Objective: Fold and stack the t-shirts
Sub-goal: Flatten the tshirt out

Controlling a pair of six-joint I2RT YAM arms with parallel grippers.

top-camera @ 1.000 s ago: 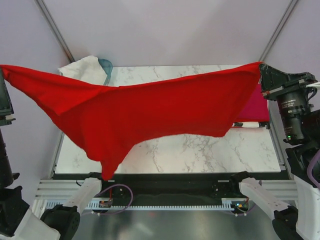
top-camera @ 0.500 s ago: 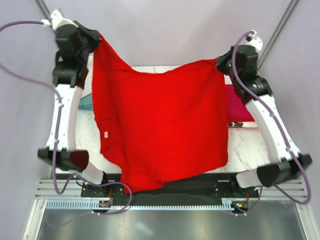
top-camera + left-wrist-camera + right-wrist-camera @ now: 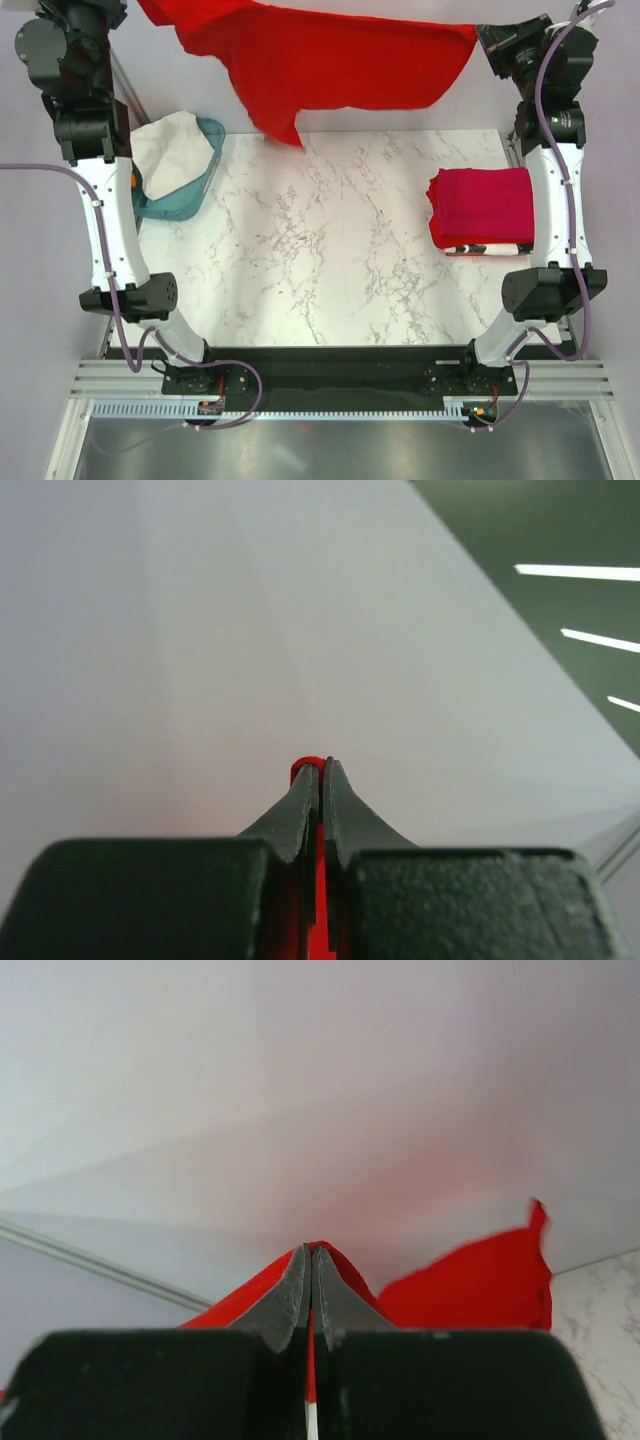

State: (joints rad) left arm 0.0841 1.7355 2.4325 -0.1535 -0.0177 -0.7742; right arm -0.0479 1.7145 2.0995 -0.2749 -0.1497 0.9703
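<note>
The bright red t-shirt (image 3: pixel 320 60) hangs stretched between my two grippers, high over the table's far edge, with one corner drooping lower. My left gripper (image 3: pixel 142 6) is shut on its left corner; red cloth (image 3: pixel 308 768) shows between the closed tips (image 3: pixel 322 767). My right gripper (image 3: pixel 480 36) is shut on its right corner, and red cloth (image 3: pixel 470 1285) spreads past its tips (image 3: pixel 311 1251). The crimson-pink t-shirt (image 3: pixel 482 203) lies folded at the table's right edge. A white cloth with dark marks (image 3: pixel 480 248) lies under it.
A teal plastic basket (image 3: pixel 203 185) stands at the table's far left with a white cloth (image 3: pixel 168 148) in it. The marble table (image 3: pixel 320 260) lies below the raised shirt. Both arms stand tall along the table's left and right sides.
Both arms have swung away. The red shirt, which hung spread over the table's middle, is now carried to the far edge and shows much less of itself.
</note>
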